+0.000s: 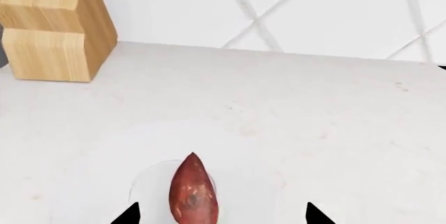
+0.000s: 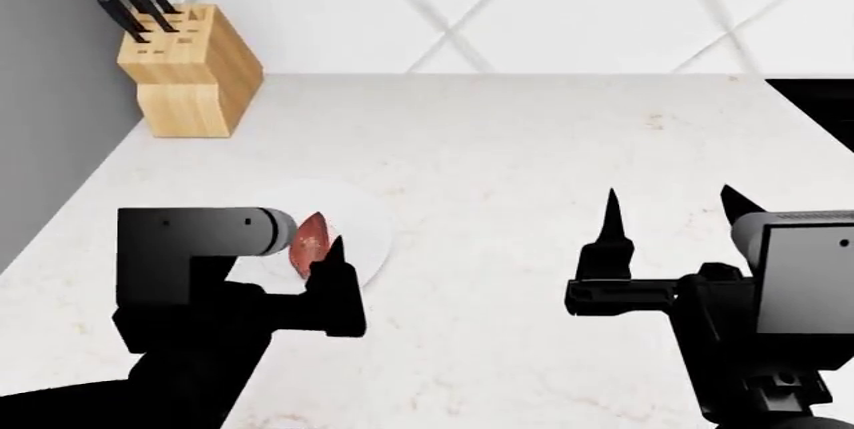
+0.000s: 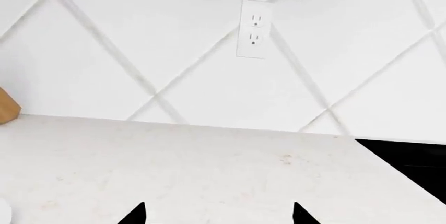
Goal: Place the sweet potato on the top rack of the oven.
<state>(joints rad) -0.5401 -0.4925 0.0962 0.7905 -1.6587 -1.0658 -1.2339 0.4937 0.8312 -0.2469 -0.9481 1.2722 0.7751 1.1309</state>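
Note:
The sweet potato is a reddish-brown tapered tuber lying on a white plate on the pale counter. In the head view the sweet potato sits on the plate at the left, partly hidden by my left arm. My left gripper is open, its two black fingertips on either side of the tuber and apart from it. My right gripper hangs open over bare counter at the right, holding nothing. In the right wrist view the right gripper faces the tiled wall. The oven is out of view.
A wooden knife block with black-handled knives stands at the back left of the counter. A grey wall bounds the left side. A black surface begins at the counter's right end. A wall socket sits on the white tiled backsplash.

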